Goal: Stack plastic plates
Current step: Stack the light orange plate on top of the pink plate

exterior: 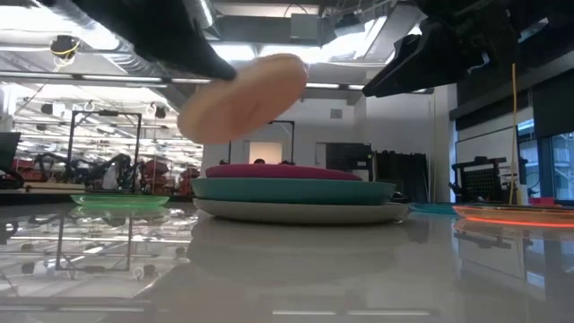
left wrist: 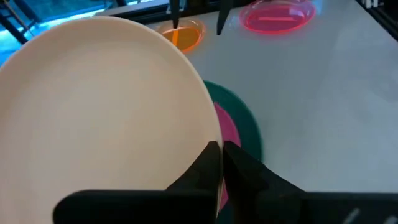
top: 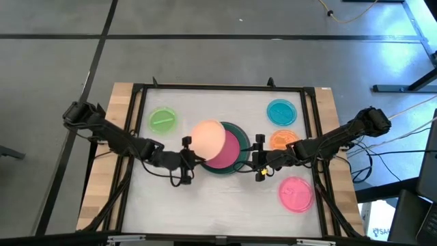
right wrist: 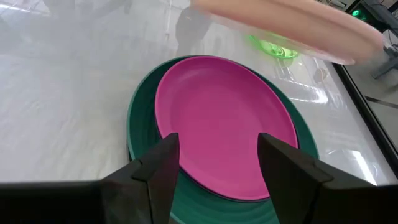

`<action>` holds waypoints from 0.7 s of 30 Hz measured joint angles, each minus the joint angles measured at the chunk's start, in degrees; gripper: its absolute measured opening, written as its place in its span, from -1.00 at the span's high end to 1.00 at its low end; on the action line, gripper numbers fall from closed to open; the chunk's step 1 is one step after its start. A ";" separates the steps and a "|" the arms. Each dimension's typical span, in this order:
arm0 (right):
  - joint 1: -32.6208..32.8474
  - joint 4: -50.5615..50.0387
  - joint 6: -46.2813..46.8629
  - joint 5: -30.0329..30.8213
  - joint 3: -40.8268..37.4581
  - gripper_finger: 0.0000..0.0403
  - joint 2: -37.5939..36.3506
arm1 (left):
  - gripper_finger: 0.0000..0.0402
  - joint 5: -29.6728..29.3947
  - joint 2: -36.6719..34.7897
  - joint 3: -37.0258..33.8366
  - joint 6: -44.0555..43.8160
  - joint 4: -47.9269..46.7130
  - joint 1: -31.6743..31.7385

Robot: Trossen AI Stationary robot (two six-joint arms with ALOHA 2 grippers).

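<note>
The peach plate [top: 208, 138] is in the air, tilted, over the left part of a stack at the table's middle. The stack is a magenta plate [right wrist: 224, 118] on a dark green plate [right wrist: 140, 134], which rests on a grey plate [exterior: 296, 212]. My left gripper [top: 193, 158] is shut on the peach plate. My right gripper [top: 258, 160] hovers open just right of the stack, its fingers above the magenta plate's rim and touching nothing. The small green [top: 162, 120], teal [top: 281, 111], orange [top: 282, 140] and pink [top: 295, 193] plates lie flat on the table. No black plate shows. My left gripper pinches the peach plate's rim [left wrist: 208, 140] between its two fingers, on the plate's near-left side. The fingers come in roughly level from the table's left. The plate is lifted clear and tilted, with its right edge higher, above the stack.
A black frame [top: 136, 89] borders the white work surface, with wooden strips outside it. There is free room on the near-left part of the table [top: 177, 205] and along the far edge between the green and teal plates.
</note>
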 joint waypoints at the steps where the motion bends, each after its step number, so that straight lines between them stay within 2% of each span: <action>1: 0.01 0.00 -0.02 0.00 0.00 -0.03 0.00 | 0.95 0.71 0.00 -0.72 0.49 1.22 0.78; 11: -0.01 0.00 -0.01 0.00 0.00 -0.03 0.00 | 0.94 12.32 0.04 -7.08 1.70 17.66 7.75; 16: -0.01 0.00 0.00 0.00 0.00 -0.03 0.00 | 0.94 13.58 0.33 -7.88 -0.58 21.18 8.34; 21: -0.01 0.06 -0.02 0.01 0.00 -0.03 0.00 | 0.94 13.58 4.86 -7.91 -0.89 26.49 7.11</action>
